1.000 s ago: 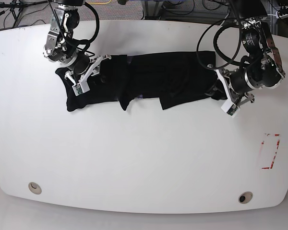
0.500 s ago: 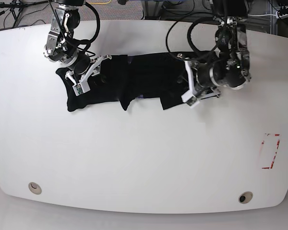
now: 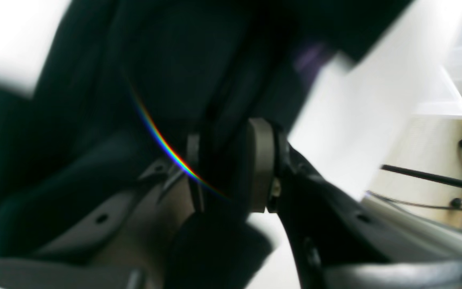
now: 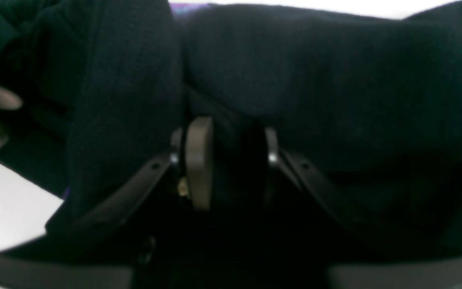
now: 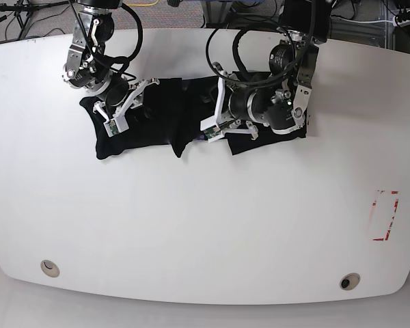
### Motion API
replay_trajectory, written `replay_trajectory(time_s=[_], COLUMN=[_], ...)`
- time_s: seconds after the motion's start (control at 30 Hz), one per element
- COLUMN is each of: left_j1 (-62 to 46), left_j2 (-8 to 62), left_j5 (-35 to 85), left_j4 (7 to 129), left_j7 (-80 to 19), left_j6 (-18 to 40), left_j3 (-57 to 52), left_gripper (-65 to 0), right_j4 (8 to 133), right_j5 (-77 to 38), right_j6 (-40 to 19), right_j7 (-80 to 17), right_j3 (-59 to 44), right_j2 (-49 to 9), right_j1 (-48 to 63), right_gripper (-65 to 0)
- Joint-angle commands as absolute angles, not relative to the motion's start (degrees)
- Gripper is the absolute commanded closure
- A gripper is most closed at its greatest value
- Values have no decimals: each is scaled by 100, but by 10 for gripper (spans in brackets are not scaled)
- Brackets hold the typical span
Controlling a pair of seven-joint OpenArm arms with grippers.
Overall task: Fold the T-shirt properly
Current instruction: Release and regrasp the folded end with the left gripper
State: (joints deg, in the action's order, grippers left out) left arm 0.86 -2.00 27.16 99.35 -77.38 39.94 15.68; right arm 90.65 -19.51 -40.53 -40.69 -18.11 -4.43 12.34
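Currently the soft, wrinkled black cloth T-shirt (image 5: 157, 119) lies bunched along the white bench's (image 5: 205, 225) far side, mid-fold. Left pincer (image 3: 231, 164) and right pincer (image 4: 231, 160) are each narrowly open above cloth. Next, judged: carry the left-hand end across, laying it flat.

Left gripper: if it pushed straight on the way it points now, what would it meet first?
Probably the black cloth T-shirt: the left gripper is moving empty above it, and dark cloth fills the view ahead, though depth is unclear.
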Motion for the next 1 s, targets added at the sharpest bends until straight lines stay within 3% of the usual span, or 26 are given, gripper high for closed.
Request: replay_trajectory(time_s=[0.0, 0.27, 0.6, 0.97], left_j1=[189, 92, -418, -892], left_j2=[-224, -31, 312, 778], left_j5=[2826, 2818, 2809, 2800], left_j4=[10536, 11046, 11037, 10721], left_j7=[-7688, -7688, -7380, -6923], left_j6=[4000, 4000, 4000, 4000], left_j3=[1569, 1253, -822, -989], left_gripper=[-133, -133, -133, -131], right_j4=[9033, 9033, 9059, 9059], right_j5=[-1622, -1631, -1640, -1640], right_j6=[-4000, -4000, -4000, -4000], right_j7=[-4479, -4479, -4479, -4479], right_j3=[-1798, -1798, -1798, -1798], right_j2=[-453, -444, -444, -444], right_j1=[1297, 1305, 1305, 1297], right_gripper=[-165, -165, -165, -165])
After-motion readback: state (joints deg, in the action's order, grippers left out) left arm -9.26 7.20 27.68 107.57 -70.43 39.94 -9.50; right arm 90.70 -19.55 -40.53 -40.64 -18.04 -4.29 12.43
